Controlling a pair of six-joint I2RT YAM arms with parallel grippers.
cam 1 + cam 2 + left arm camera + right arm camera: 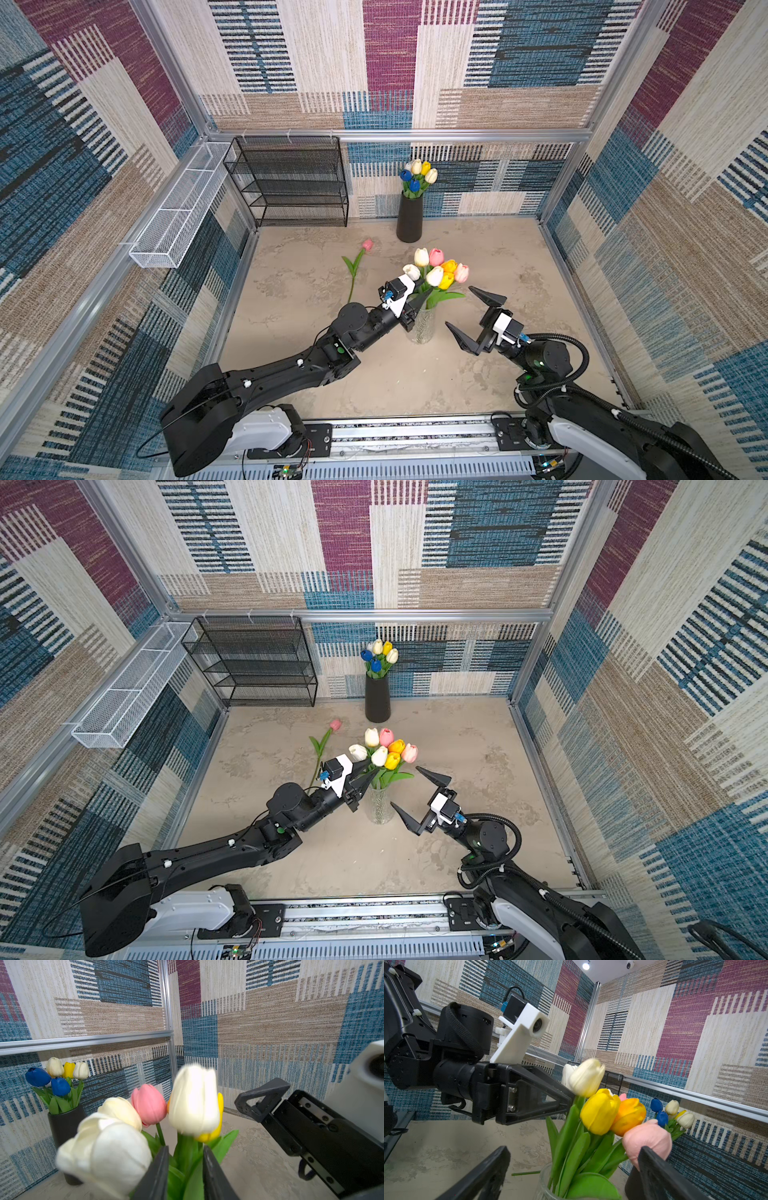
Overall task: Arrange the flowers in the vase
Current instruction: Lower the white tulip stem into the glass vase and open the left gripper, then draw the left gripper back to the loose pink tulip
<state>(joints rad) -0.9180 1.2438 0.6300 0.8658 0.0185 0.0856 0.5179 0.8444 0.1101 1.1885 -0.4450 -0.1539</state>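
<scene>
Your left fingers [158, 1172] sit slightly apart around stems of the mixed-colour tulips [436, 268] in the clear glass vase [422, 328]; gripping or not, unclear. Back out along the stems, snagging no heads. Right fingers [490, 296] gape empty; a pink tulip [367, 244] lies on the tabletop [415, 386].

glass vase [422, 328] upright mid-table, holds mixed tulips [436, 268]: white, pink, yellow, orange; loose pink tulip [356, 266] flat at its 10 o'clock; black vase [409, 220] at 12, with blue/white/yellow heads [417, 176]
</scene>
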